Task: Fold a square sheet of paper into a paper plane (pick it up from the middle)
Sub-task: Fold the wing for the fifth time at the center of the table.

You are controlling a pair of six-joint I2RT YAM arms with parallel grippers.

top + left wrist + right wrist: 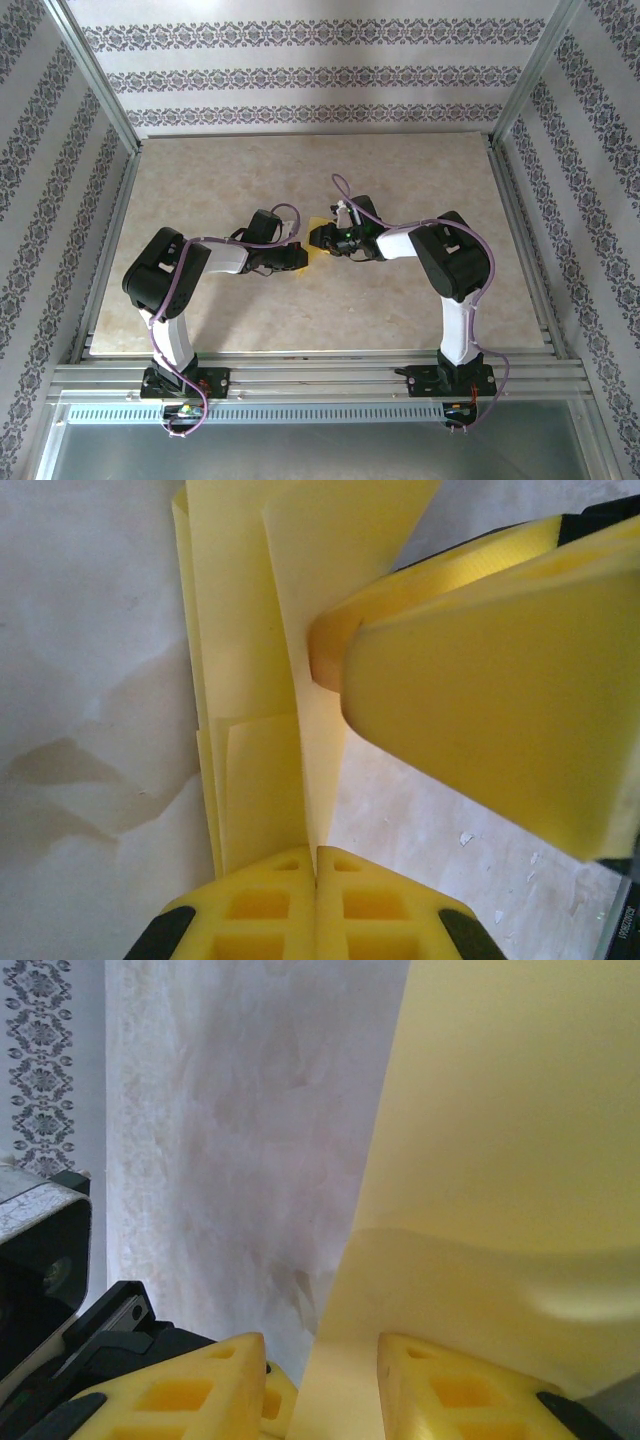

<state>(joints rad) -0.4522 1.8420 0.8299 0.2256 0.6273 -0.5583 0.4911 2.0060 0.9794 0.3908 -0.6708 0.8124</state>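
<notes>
The yellow paper (318, 251) is folded into several layers and stands on edge above the table's middle, between the two grippers. My left gripper (303, 258) is shut on the paper's lower edge; in the left wrist view its jaws (316, 855) meet on the layers (240, 630). My right gripper (323, 240) comes in from the right. Its yellow fingers (480, 700) reach the paper, one tip touching a flap. In the right wrist view that gripper (320, 1342) stands open, with a flap of the paper (500, 1160) running between its fingers along the right one.
The marble tabletop (300, 180) is ringed by an aluminium frame (520, 250) and patterned walls. Small white specks (465, 837) lie on the table under the paper. The left arm's black body (100, 1340) sits close beside my right gripper.
</notes>
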